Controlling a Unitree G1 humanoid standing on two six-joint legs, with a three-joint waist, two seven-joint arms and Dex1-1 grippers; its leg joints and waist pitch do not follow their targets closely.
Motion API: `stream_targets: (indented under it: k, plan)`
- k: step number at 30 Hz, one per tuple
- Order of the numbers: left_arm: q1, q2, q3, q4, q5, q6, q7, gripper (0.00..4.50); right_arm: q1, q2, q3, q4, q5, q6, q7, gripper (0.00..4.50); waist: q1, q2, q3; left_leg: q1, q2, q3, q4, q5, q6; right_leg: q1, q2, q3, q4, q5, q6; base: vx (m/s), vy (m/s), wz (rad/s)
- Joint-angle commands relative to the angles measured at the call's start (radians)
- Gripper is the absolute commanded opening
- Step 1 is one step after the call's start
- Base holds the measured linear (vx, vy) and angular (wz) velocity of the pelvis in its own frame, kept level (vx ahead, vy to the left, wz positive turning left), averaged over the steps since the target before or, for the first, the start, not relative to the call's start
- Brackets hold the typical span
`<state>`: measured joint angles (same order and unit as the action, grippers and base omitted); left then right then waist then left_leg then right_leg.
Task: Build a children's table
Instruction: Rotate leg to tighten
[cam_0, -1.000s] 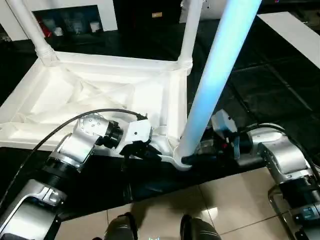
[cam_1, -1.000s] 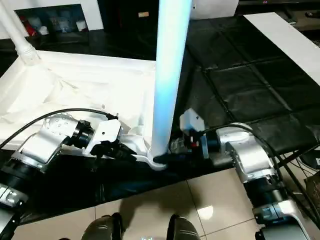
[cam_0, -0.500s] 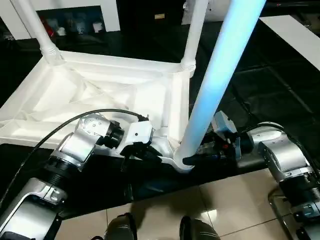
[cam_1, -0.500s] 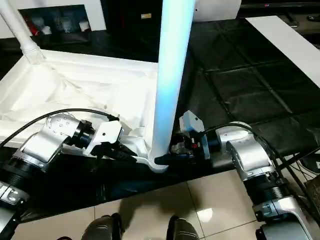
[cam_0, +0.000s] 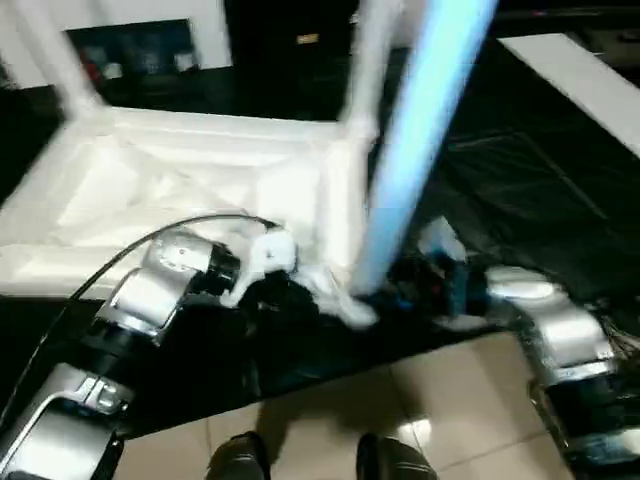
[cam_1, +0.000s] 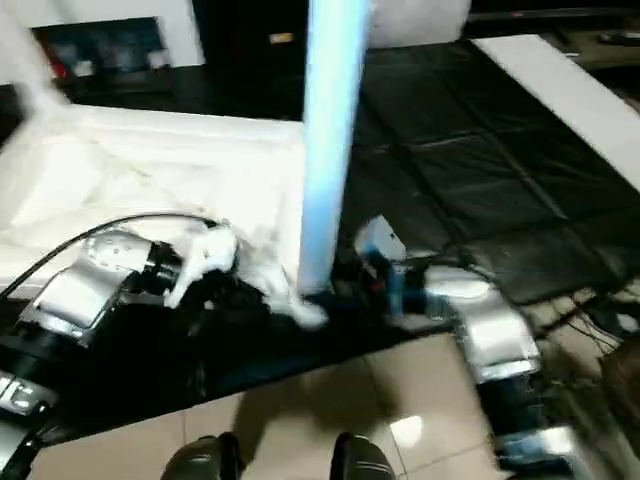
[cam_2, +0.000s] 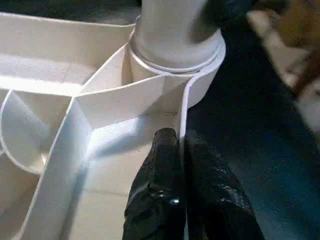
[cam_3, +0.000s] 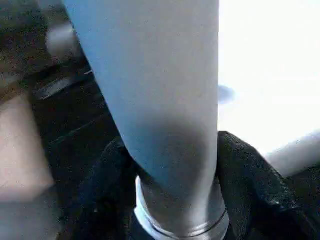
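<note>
Left gripper (cam_2: 181, 150) pinches the white plastic table's raised rim (cam_2: 182, 107); right gripper (cam_3: 172, 200) straddles the smooth tapered tube leg (cam_3: 160, 95) — light, stiff, slippery; grip low, near the socket.

Upturned white children's table (cam_0: 190, 190), legs upright

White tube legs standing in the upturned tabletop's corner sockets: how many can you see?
3. One white tube leg at the near right corner; one at the far right corner; one at the far left. The near left corner is out of view.
</note>
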<state>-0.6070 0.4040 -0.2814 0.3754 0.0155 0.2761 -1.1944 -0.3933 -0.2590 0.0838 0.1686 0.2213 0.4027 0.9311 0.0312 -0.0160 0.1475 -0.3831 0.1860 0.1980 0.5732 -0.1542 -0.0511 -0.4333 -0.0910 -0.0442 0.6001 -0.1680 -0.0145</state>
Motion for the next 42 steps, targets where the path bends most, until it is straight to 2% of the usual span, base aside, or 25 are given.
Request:
stream_targets:
  k: [1, 3, 7, 8, 9, 10, 11, 12, 13, 14, 15, 16, 18, 20, 21, 24, 25, 27, 28, 29, 33, 34, 35, 39, 42]
  plan:
    - [-0.014, -0.107, -0.043, 0.003, -0.024, 0.031, 0.093, 0.00, -0.012, 0.091, 0.091, 0.001, 0.002, 0.055, -0.076, 2.01, 0.004, -0.007, -0.070, 0.014, 0.029, -0.031, -0.075, -0.309, -0.012, 0.048, -0.052, 0.031, -0.096, -0.561, -0.112, 0.000, 0.000, 0.00]
    - [-0.048, -0.173, -0.019, 0.054, -0.006, 0.060, 0.204, 0.00, -0.037, 0.181, 0.082, 0.037, -0.032, 0.079, -0.219, 2.01, -0.004, -0.006, -0.072, 0.012, 0.029, -0.032, -0.078, -0.315, -0.006, 0.049, -0.051, 0.030, -0.102, -0.547, -0.102, 0.000, 0.000, 0.00]
    - [-0.101, -0.263, 0.023, 0.128, 0.015, 0.090, 0.384, 0.00, -0.100, 0.303, 0.041, 0.142, -0.072, 0.070, -0.442, 1.99, -0.014, -0.002, -0.067, 0.024, 0.022, -0.034, -0.075, -0.367, -0.015, 0.034, -0.052, 0.025, -0.116, -0.618, -0.088, 0.000, 0.000, 0.00]
    - [-0.123, -0.297, 0.042, 0.153, 0.018, 0.098, 0.453, 0.00, -0.143, 0.344, 0.018, 0.206, -0.090, 0.048, -0.536, 1.99, -0.020, -0.001, -0.069, 0.025, 0.022, -0.038, -0.079, -0.376, -0.013, 0.041, -0.051, 0.020, -0.119, -0.607, -0.083, 0.000, 0.000, 0.00]
    - [-0.129, -0.307, 0.048, 0.162, 0.020, 0.100, 0.475, 0.00, -0.160, 0.357, 0.009, 0.230, -0.094, 0.040, -0.568, 1.99, -0.020, -0.001, -0.069, 0.025, 0.022, -0.038, -0.079, -0.376, -0.013, 0.041, -0.051, 0.020, -0.119, -0.607, -0.083, 0.000, 0.000, 0.00]
    - [-0.146, -0.333, 0.064, 0.181, 0.031, 0.104, 0.523, 0.00, -0.201, 0.389, -0.015, 0.283, -0.110, 0.014, -0.637, 1.99, -0.026, 0.000, -0.073, 0.022, 0.022, -0.039, -0.083, -0.377, -0.007, 0.043, -0.047, 0.019, -0.116, -0.547, -0.093, 0.000, 0.000, 0.00]
    - [-0.151, -0.339, 0.067, 0.188, 0.035, 0.103, 0.535, 0.00, -0.214, 0.397, -0.021, 0.300, -0.114, -0.002, -0.651, 1.99, -0.029, 0.001, -0.072, 0.022, 0.022, -0.038, -0.083, -0.384, -0.006, 0.040, -0.047, 0.020, -0.118, -0.539, -0.096, 0.000, 0.000, 0.00]
    - [-0.156, -0.345, 0.071, 0.194, 0.040, 0.103, 0.547, 0.00, -0.226, 0.405, -0.027, 0.313, -0.120, -0.017, -0.663, 2.54, -0.031, 0.002, -0.072, 0.024, 0.021, -0.038, -0.083, -0.392, -0.003, 0.040, -0.046, 0.019, -0.119, -0.535, -0.098, 0.000, 0.000, 0.00]
    - [-0.159, -0.346, 0.073, 0.199, 0.044, 0.096, 0.552, 0.00, -0.236, 0.409, -0.033, 0.325, -0.124, -0.033, -0.673, 2.68, -0.030, 0.004, -0.073, 0.027, 0.022, -0.038, -0.084, -0.398, 0.006, 0.041, -0.046, 0.020, -0.120, -0.514, -0.100, 0.000, 0.000, 0.00]
    - [-0.160, -0.342, 0.073, 0.202, 0.050, 0.086, 0.544, 0.00, -0.246, 0.418, -0.047, 0.338, -0.137, -0.055, -0.688, 2.74, -0.029, 0.001, -0.076, 0.021, 0.023, -0.037, -0.086, -0.384, 0.017, 0.047, -0.046, 0.021, -0.118, -0.470, -0.108, -0.019, 0.051, -0.11]
    - [-0.161, -0.341, 0.072, 0.203, 0.051, 0.084, 0.541, 0.00, -0.247, 0.420, -0.050, 0.341, -0.139, -0.060, -0.691, 2.74, -0.028, 0.003, -0.076, 0.020, 0.023, -0.035, -0.088, -0.378, 0.024, 0.045, -0.046, 0.023, -0.116, -0.441, -0.118, 0.000, 0.000, 0.00]
    - [-0.157, -0.334, 0.069, 0.199, 0.053, 0.080, 0.530, 0.00, -0.246, 0.416, -0.052, 0.339, -0.141, -0.063, -0.691, 3.05, -0.027, 0.003, -0.077, 0.022, 0.023, -0.033, -0.087, -0.376, 0.026, 0.044, -0.046, 0.025, -0.116, -0.426, -0.123, 0.000, 0.000, 0.00]
    - [-0.139, -0.308, 0.055, 0.184, 0.056, 0.063, 0.477, 0.00, -0.240, 0.400, -0.059, 0.341, -0.154, -0.098, -0.687, 3.14, -0.024, 0.002, -0.080, 0.023, 0.024, -0.028, -0.085, -0.350, 0.039, 0.044, -0.046, 0.031, -0.109, -0.358, -0.149, 0.000, 0.000, 0.00]
    - [-0.131, -0.298, 0.048, 0.176, 0.055, 0.054, 0.457, 0.00, -0.231, 0.386, -0.055, 0.333, -0.159, -0.118, -0.679, 3.23, -0.023, 0.000, -0.080, 0.021, 0.024, -0.024, -0.083, -0.332, 0.050, 0.046, -0.047, 0.033, -0.107, -0.340, -0.157, 0.000, 0.000, 0.00]
    - [-0.125, -0.288, 0.042, 0.174, 0.056, 0.042, 0.442, 0.00, -0.221, 0.373, -0.056, 0.323, -0.162, -0.143, -0.673, 3.36, -0.023, -0.004, -0.081, 0.022, 0.024, -0.022, -0.081, -0.330, 0.055, 0.045, -0.047, 0.033, -0.108, -0.352, -0.157, 0.000, 0.000, 0.00]
    - [-0.112, -0.260, 0.033, 0.182, 0.071, -0.003, 0.420, 0.00, -0.176, 0.319, -0.046, 0.261, -0.200, -0.198, -0.684, 3.64, -0.019, -0.006, -0.083, 0.022, 0.025, -0.019, -0.079, -0.312, 0.060, 0.043, -0.047, 0.035, -0.111, -0.374, -0.147, 0.000, 0.000, 0.00]
    - [-0.110, -0.253, 0.032, 0.187, 0.075, -0.021, 0.416, 0.00, -0.155, 0.301, -0.048, 0.228, -0.202, -0.204, -0.674, 3.73, -0.017, -0.012, -0.085, 0.021, 0.025, -0.017, -0.078, -0.300, 0.066, 0.044, -0.044, 0.035, -0.110, -0.365, -0.144, 0.000, 0.000, 0.00]
    - [-0.108, -0.241, 0.033, 0.200, 0.080, -0.062, 0.413, 0.00, -0.112, 0.283, -0.068, 0.151, -0.174, -0.191, -0.647, 3.83, -0.008, -0.009, -0.084, 0.026, 0.026, -0.014, -0.076, -0.296, 0.077, 0.039, -0.044, 0.038, -0.112, -0.367, -0.140, 0.000, 0.000, 0.00]
    - [-0.109, -0.226, 0.038, 0.229, 0.087, -0.135, 0.414, 0.00, -0.035, 0.250, -0.104, 0.020, -0.142, -0.172, -0.623, 3.95, -0.006, -0.015, -0.086, 0.023, 0.026, -0.014, -0.076, -0.284, 0.081, 0.042, -0.043, 0.038, -0.109, -0.363, -0.135, 0.000, 0.000, 0.00]
    - [-0.110, -0.220, 0.044, 0.245, 0.089, -0.167, 0.420, 0.00, 0.004, 0.235, -0.121, -0.040, -0.127, -0.168, -0.615, 4.06, 0.008, -0.013, -0.088, 0.023, 0.028, -0.014, -0.079, -0.254, 0.095, 0.042, -0.041, 0.039, -0.107, -0.343, -0.112, 0.000, 0.000, 0.00]
    - [-0.120, -0.220, 0.088, 0.288, 0.067, -0.238, 0.447, 0.00, 0.117, 0.204, -0.159, -0.185, -0.086, -0.164, -0.594, 4.40, 0.006, -0.014, -0.092, 0.014, 0.027, -0.014, -0.077, -0.236, 0.093, 0.046, -0.040, 0.037, -0.100, -0.301, -0.138, 0.000, 0.000, 0.00]
    - [-0.123, -0.219, 0.100, 0.294, 0.059, -0.258, 0.451, 0.44, 0.144, 0.200, -0.167, -0.217, -0.074, -0.161, -0.594, 4.40, 0.007, -0.012, -0.092, 0.014, 0.026, -0.012, -0.074, -0.235, 0.099, 0.045, -0.041, 0.038, -0.101, -0.291, -0.143, 0.000, 0.000, 0.00]
    - [-0.126, -0.219, 0.117, 0.301, 0.048, -0.273, 0.453, 0.55, 0.177, 0.195, -0.173, -0.254, -0.055, -0.162, -0.584, 4.49, 0.007, -0.014, -0.093, 0.012, 0.027, -0.013, -0.074, -0.231, 0.100, 0.048, -0.042, 0.037, -0.098, -0.282, -0.146, 0.000, 0.000, 0.00]
    - [-0.123, -0.212, 0.144, 0.280, 0.011, -0.279, 0.424, 0.69, 0.260, 0.171, -0.154, -0.323, -0.042, -0.128, -0.559, 4.50, 0.003, -0.013, -0.095, 0.004, 0.024, -0.013, -0.071, -0.193, 0.116, 0.052, -0.040, 0.033, -0.090, -0.223, -0.175, 0.000, 0.000, 0.00]
    - [-0.109, -0.212, 0.191, 0.238, -0.042, -0.248, 0.431, 0.98, 0.324, 0.150, -0.131, -0.383, -0.037, -0.105, -0.529, 4.50, 0.009, -0.008, -0.096, 0.009, 0.028, -0.011, -0.068, -0.200, 0.115, 0.052, -0.043, 0.035, -0.092, -0.233, -0.182, 0.000, 0.000, 0.00]
